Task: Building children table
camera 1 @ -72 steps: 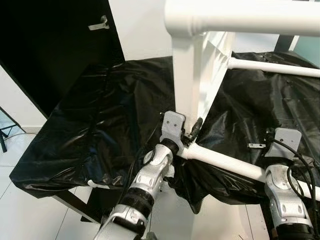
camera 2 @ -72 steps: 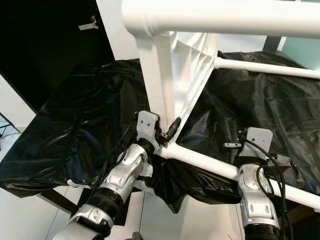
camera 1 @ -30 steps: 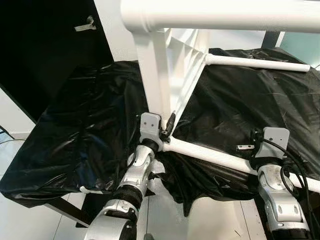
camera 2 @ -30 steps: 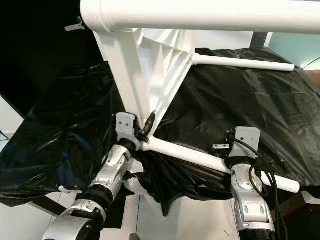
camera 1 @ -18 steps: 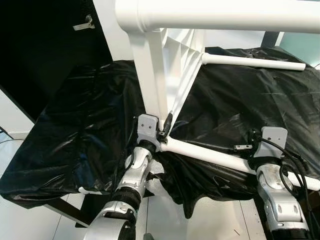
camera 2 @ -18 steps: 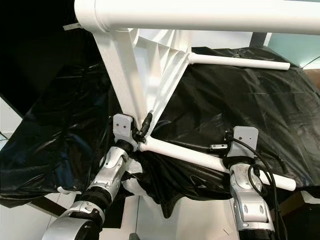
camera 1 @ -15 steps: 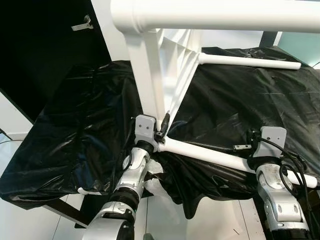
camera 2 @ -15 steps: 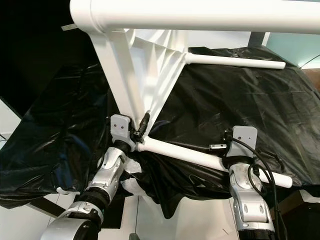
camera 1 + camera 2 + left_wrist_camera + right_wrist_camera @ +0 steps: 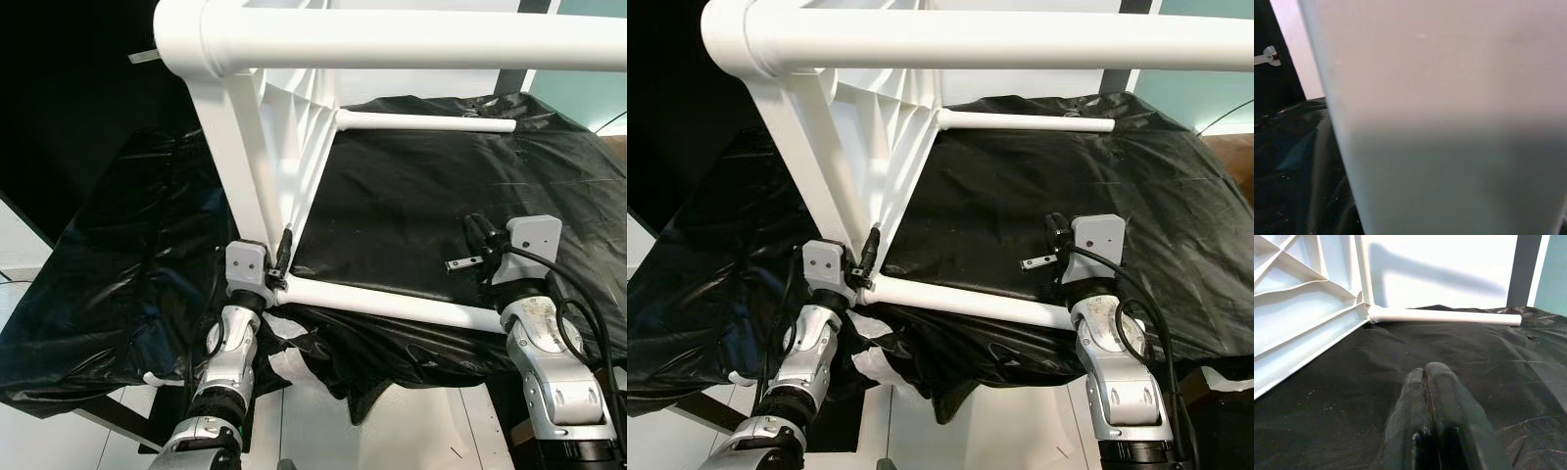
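A white plastic children's table (image 9: pixel 294 127) stands on its side on a black plastic cover (image 9: pixel 411 206). One round leg (image 9: pixel 411 39) runs across the top of the view. A second leg (image 9: pixel 421 120) lies farther back, and a third leg (image 9: pixel 382 302) sits low along the cover's near edge. My left gripper (image 9: pixel 277 257) sits at the table's lower corner, shut on the tabletop's rim, with one black finger (image 9: pixel 285 244) showing beside it. My right gripper (image 9: pixel 1425 369) is shut on nothing and points over the cover beside the low leg's outer end.
A black panel with a silver fitting (image 9: pixel 142 56) stands at the left, against a white wall. A teal surface (image 9: pixel 598 93) is at the far right. The cover hangs over the near edge above pale floor tiles (image 9: pixel 411 431).
The whole view has shifted. The table corner and my left gripper now sit farther left and lower. The low leg's outer end, once past my right wrist, now ends at it.
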You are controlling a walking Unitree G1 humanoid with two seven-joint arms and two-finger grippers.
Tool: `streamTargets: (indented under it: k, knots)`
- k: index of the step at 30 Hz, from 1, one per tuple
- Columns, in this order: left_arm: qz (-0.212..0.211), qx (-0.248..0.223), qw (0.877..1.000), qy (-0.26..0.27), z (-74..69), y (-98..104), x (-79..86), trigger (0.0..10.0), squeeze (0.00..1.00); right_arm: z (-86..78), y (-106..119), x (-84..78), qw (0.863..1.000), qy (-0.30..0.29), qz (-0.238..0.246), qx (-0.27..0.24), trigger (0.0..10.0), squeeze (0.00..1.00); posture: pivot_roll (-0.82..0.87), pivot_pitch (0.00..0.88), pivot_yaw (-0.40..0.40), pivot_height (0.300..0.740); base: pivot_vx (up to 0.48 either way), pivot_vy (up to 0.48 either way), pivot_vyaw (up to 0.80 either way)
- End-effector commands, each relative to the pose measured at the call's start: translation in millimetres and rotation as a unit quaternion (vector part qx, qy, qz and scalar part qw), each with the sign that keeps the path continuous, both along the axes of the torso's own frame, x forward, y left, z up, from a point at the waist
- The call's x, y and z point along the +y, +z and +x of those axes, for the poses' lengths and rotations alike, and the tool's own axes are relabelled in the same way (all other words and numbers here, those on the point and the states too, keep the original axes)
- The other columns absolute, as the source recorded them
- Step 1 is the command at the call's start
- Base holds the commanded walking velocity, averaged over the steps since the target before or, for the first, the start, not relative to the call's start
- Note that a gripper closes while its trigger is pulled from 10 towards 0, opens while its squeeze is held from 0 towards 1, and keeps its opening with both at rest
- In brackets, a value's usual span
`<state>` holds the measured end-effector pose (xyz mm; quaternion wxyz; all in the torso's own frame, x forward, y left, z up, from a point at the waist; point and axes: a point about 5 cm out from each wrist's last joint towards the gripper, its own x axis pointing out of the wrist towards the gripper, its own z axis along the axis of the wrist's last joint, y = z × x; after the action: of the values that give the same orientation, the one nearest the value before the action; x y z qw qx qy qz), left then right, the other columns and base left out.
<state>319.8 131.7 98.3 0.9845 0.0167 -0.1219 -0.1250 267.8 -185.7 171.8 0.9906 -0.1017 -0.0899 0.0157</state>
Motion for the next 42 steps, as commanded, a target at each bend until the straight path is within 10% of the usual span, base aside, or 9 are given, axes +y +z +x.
streamTargets:
  k: [1, 25, 40, 41, 42]
  knots:
    - [-0.050, 0.048, 0.956, 0.285, -12.0, -23.3, 48.0, 0.0, 0.00, -0.7, -3.5, 2.4, 1.000, 0.008, 0.002, 0.007, 10.0, 0.00, 0.09, 0.000, 0.065, 0.740, 0.000, 0.000, 0.00]
    - [0.001, 0.071, 0.915, 0.397, -59.3, -48.9, 99.8, 0.0, 0.00, -0.2, -6.9, 6.0, 0.999, 0.022, 0.009, 0.024, 10.0, 0.00, 0.11, 0.000, 0.065, 0.740, 0.000, 0.000, 0.00]
    - [-0.023, 0.091, 0.926, 0.366, -62.7, -55.3, 94.3, 0.0, 0.00, 1.1, -10.4, 5.8, 0.999, 0.021, 0.014, 0.032, 10.0, 0.00, 0.11, 0.000, 0.066, 0.740, 0.000, 0.000, 0.00]
    - [-0.051, 0.104, 0.931, 0.346, -59.7, -57.9, 88.3, 8.9, 0.00, 0.6, -11.3, 5.9, 0.999, 0.021, 0.015, 0.034, 10.0, 0.00, 0.11, 0.000, 0.068, 0.740, 0.000, 0.000, 0.00]
    - [-0.072, 0.113, 0.934, 0.331, -57.5, -59.7, 83.5, 8.9, 0.00, 0.2, -12.0, 6.0, 0.999, 0.020, 0.015, 0.035, 10.0, 0.00, 0.11, 0.000, 0.068, 0.740, 0.000, 0.000, 0.00]
